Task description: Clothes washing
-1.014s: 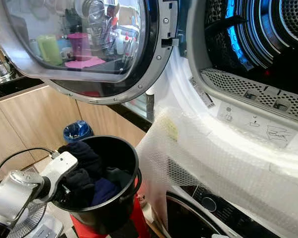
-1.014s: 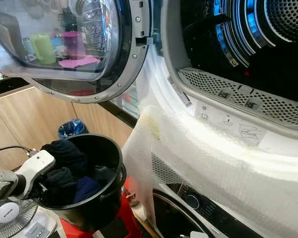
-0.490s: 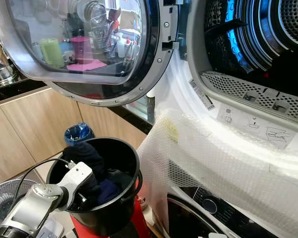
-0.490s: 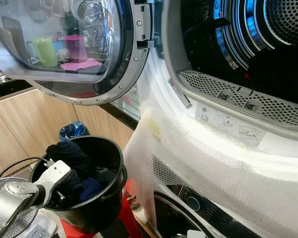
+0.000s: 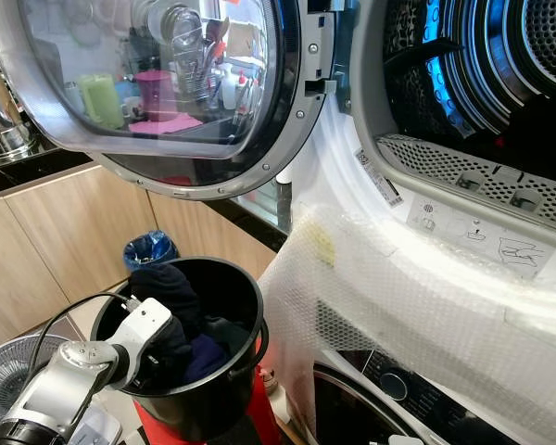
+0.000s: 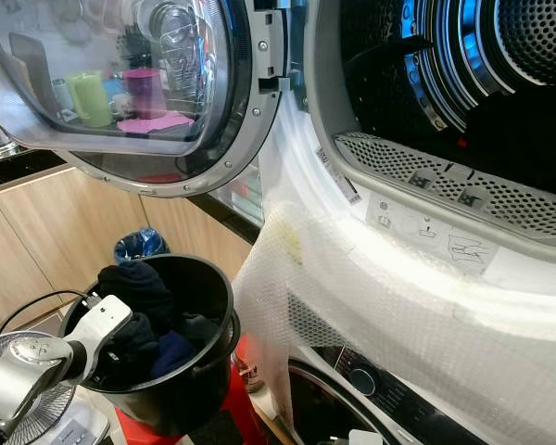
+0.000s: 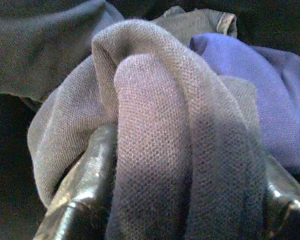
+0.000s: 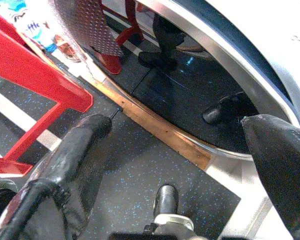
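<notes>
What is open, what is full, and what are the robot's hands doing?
Dryer door: swung open.
Drum: dark, holds dark clothes.
Black bucket: holds dark clothes.
Left gripper: open around a grey cloth in the bucket.
Right gripper: open, hanging near the floor.

Pale wood cabinets (image 5: 65,241) under a dark counter (image 5: 18,167), and dark speckled floor (image 8: 140,160) below.

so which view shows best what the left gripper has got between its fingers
The left wrist view: a fold of dark knit cloth sits between the left gripper's two open fingers. The eye views show the arm reaching into the black bucket of dark clothes, its fingers buried among them. The right wrist view faces the floor.
</notes>
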Robot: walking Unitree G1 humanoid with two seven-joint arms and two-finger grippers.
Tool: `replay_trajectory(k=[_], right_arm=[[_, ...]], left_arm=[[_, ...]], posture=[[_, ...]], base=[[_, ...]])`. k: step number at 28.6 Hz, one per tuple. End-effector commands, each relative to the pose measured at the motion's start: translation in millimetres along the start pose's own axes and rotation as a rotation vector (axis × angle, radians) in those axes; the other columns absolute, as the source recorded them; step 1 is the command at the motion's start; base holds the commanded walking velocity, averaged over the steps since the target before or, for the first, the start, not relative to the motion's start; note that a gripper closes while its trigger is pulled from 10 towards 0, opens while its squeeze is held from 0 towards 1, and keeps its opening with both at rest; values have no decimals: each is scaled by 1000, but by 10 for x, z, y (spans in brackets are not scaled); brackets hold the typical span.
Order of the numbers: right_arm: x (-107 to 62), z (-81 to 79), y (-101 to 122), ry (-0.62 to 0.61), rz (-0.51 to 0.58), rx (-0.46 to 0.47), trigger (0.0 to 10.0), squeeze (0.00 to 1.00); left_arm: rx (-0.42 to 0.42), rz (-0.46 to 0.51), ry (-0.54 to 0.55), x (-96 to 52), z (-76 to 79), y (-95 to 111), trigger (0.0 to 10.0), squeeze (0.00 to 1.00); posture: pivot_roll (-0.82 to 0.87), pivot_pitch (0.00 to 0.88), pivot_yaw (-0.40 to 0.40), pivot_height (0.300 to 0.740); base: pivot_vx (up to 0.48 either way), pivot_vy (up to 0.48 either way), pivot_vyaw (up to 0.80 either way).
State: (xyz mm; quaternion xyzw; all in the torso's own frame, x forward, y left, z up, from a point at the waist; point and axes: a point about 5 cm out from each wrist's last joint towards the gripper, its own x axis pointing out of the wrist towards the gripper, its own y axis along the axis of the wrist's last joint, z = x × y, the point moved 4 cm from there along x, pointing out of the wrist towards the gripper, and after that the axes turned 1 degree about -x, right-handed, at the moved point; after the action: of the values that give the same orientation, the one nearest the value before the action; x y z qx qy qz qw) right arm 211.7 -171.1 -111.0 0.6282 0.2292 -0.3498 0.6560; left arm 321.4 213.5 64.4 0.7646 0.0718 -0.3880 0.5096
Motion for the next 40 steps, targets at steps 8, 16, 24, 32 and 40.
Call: replay_trajectory(k=[8,16,24,32,40], right_arm=[[7,-2,11,13,-2,-19,10000,0],[21,23,57,4,7,-6,10000,0],[19,22,45,3,3,6,10000,0],[32,55,89,-14,11,31,10000,0],[38,96,106,-28,15,47,10000,0]], left_arm=[[-7,77,34,-25,-73,184,0,0],[-32,170,37,-106,-78,383,0,0],[-62,417,-107,-581,-78,1055,0,0],[89,514,-342,-867,271,1500,0,0],[179,713,-551,-1021,746,2129,0,0]], posture=[[283,0,48,740],[303,0,51,740],[335,17,49,740],[331,34,66,740],[324,30,70,740]], base=[[0,0,0],[0,0,0],[0,0,0],[0,0,0],[0,0,0]])
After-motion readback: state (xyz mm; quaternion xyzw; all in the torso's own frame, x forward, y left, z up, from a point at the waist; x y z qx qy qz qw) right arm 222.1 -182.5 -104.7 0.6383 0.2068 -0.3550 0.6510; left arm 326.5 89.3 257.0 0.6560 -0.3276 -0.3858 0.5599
